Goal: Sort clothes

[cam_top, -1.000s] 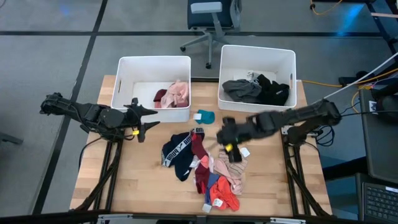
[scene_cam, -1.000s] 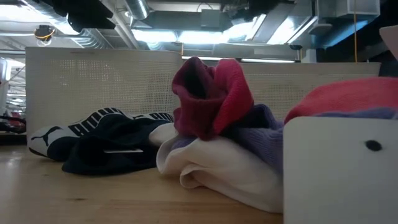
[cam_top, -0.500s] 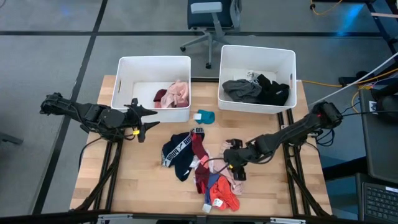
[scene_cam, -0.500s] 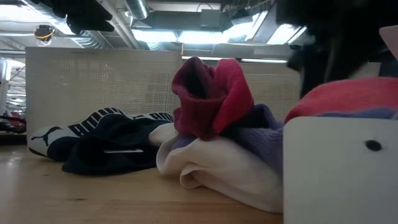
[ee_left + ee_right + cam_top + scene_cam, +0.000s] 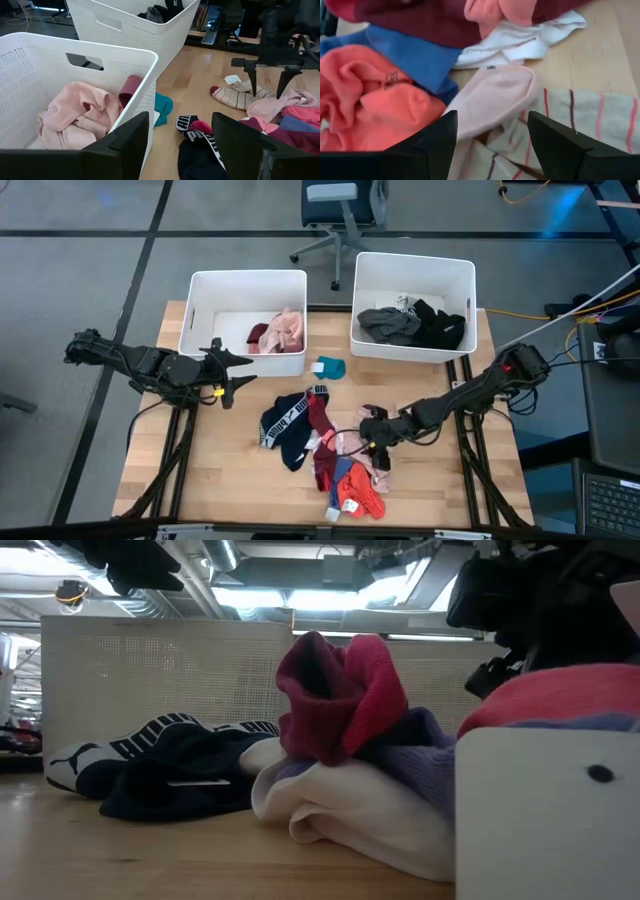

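The right claw (image 5: 372,442) is hovering with its fingers spread over the clothes pile (image 5: 335,455) near the middle of the surface (image 5: 215,470), gripping nothing; in its wrist view the two fingers are straddling a pale pink garment (image 5: 492,97) lying on a cream striped one (image 5: 600,117), beside coral (image 5: 375,100), blue (image 5: 412,57) and white (image 5: 520,40) pieces. This is looking like the reach-and-pick step: a piece is being lined up, not yet grasped. Next, the claw is probably needing to drop onto the pink piece, close on it alone, and carry it to the bin with pink things (image 5: 215,290) at the far edge rather than the bin with dark things (image 5: 455,275). The left claw (image 5: 225,380) is waiting open near the far left corner, holding nothing, beside that first bin. A teal piece (image 5: 329,367) is lying apart, just in front of the bins.
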`<action>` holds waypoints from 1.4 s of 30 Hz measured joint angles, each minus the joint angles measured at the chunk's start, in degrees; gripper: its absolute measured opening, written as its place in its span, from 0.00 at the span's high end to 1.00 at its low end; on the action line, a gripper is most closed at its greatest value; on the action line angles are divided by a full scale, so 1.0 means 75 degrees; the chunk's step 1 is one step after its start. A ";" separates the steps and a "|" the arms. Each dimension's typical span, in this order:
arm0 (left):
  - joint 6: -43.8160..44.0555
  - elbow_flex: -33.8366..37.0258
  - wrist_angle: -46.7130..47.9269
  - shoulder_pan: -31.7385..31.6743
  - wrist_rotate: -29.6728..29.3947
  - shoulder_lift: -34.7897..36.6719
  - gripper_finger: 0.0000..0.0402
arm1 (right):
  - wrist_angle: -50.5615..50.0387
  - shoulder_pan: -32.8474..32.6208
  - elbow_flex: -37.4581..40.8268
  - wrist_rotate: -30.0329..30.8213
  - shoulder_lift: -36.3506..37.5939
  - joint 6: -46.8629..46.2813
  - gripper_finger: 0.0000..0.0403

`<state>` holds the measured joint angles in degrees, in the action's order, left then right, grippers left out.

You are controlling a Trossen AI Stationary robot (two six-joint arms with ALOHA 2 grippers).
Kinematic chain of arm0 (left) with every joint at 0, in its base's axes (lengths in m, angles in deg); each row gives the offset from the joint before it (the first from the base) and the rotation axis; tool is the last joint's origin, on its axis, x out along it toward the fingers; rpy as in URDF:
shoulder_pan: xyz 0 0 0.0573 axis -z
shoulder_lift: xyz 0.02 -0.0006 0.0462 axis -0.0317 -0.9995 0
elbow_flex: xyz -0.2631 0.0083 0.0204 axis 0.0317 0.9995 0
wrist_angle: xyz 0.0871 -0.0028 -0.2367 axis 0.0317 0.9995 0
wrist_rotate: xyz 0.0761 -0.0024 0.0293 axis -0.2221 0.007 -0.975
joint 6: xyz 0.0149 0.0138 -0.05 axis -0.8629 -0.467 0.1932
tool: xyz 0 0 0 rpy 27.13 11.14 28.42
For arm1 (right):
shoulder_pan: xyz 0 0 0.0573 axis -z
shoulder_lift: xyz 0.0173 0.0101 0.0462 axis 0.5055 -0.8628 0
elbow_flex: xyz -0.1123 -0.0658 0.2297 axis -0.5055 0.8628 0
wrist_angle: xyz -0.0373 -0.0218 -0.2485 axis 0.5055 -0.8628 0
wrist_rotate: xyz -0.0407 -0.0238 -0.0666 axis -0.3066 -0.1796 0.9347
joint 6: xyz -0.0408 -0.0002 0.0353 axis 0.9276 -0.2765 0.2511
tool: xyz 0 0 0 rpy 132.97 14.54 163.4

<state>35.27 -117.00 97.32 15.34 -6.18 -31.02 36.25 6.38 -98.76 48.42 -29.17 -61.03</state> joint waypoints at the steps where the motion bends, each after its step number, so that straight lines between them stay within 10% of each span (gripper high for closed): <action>1: 0.0000 0.0000 0.0000 -0.0001 0.0000 -0.0002 0.48 | 0.0087 0.0000 0.0010 0.0001 -0.0040 -0.0062 0.40; 11: 0.0000 0.0000 0.0041 0.0000 -0.0003 0.0000 0.48 | 0.0993 0.0000 0.0050 -0.0337 -0.0803 0.0001 0.47; 21: 0.0000 0.0000 0.0047 -0.0001 -0.0003 -0.0002 0.48 | 0.0855 0.0000 0.0022 -0.0394 -0.0814 0.0698 0.97; 42: -0.0032 0.0000 0.0058 -0.0001 -0.0003 -0.0002 0.48 | -0.4184 0.0227 -0.4748 0.1482 -0.0758 0.3988 0.96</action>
<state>35.03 -117.00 97.75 15.33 -6.20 -31.03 4.87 8.08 -134.38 59.53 -34.86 -31.12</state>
